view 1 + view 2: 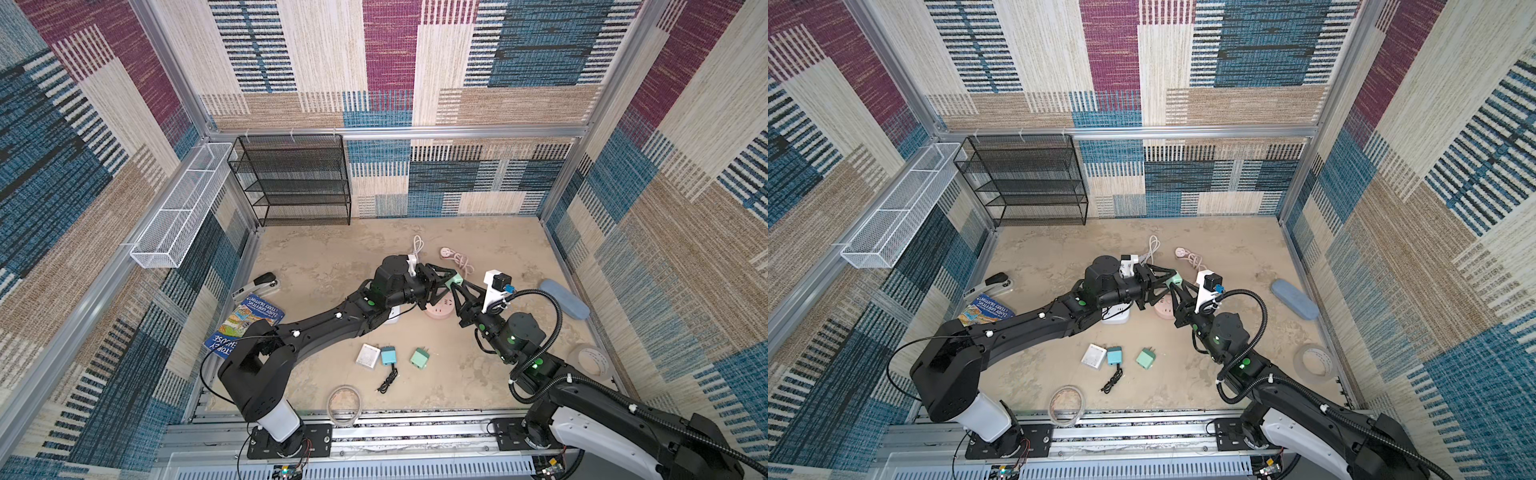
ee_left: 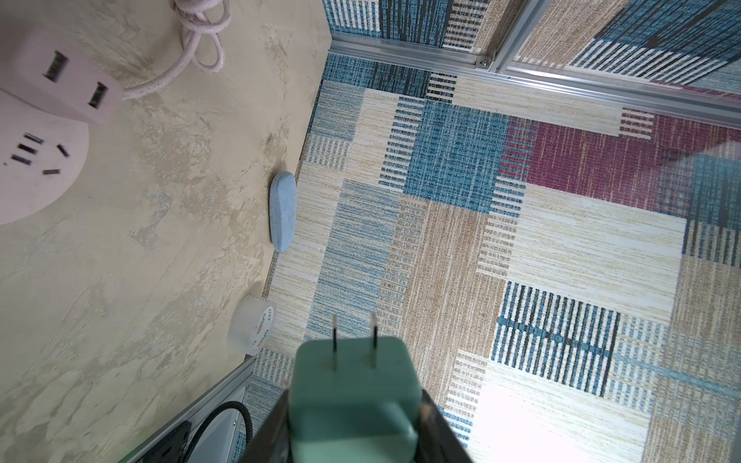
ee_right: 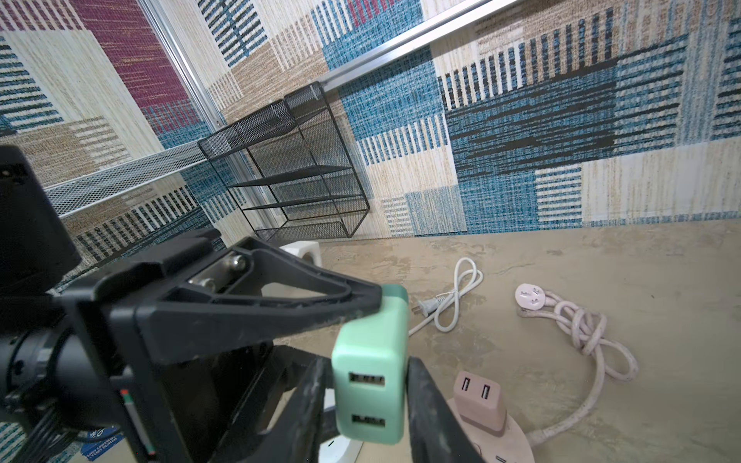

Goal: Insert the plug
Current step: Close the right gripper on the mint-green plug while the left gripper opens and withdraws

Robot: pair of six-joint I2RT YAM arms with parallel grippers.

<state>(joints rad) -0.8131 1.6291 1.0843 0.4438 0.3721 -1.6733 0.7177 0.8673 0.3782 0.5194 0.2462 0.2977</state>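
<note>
Hanging in the air over the middle of the table (image 1: 332, 257) is the green plug (image 1: 456, 279), with both claws on it. The left claw (image 2: 353, 421) is clamped on the plug's body, and the two prongs stick out past its fingers toward the right wall. The right claw (image 3: 371, 417) comes in from the other side with a finger against each flank, so it looks clamped on the plug too. The USB ports face its wrist camera.

Right below and just toward the front sits the round pink power strip (image 1: 438, 309). Its slots face up and a pink adapter is plugged into them. Its pink cord (image 1: 459, 259) is knotted up just behind it, and a white cord (image 1: 417, 245) loops beside that. A white power strip (image 1: 1116, 316) peeks out from under the left arm, close beside the pink one.

Room-wise, the back half of the table is mostly bare up to the black mesh rack (image 1: 291, 178) in the back left corner. The blue case (image 1: 565, 298) and a tape roll (image 1: 592, 361) hug the right edge. The stapler (image 1: 257, 284) and book (image 1: 245, 324) hug the left. Toward the front there's a white charger (image 1: 368, 356), a blue charger (image 1: 389, 356), a second green charger (image 1: 420, 358) and another tape roll (image 1: 345, 405) right at the front rail, all well clear of the claws.
</note>
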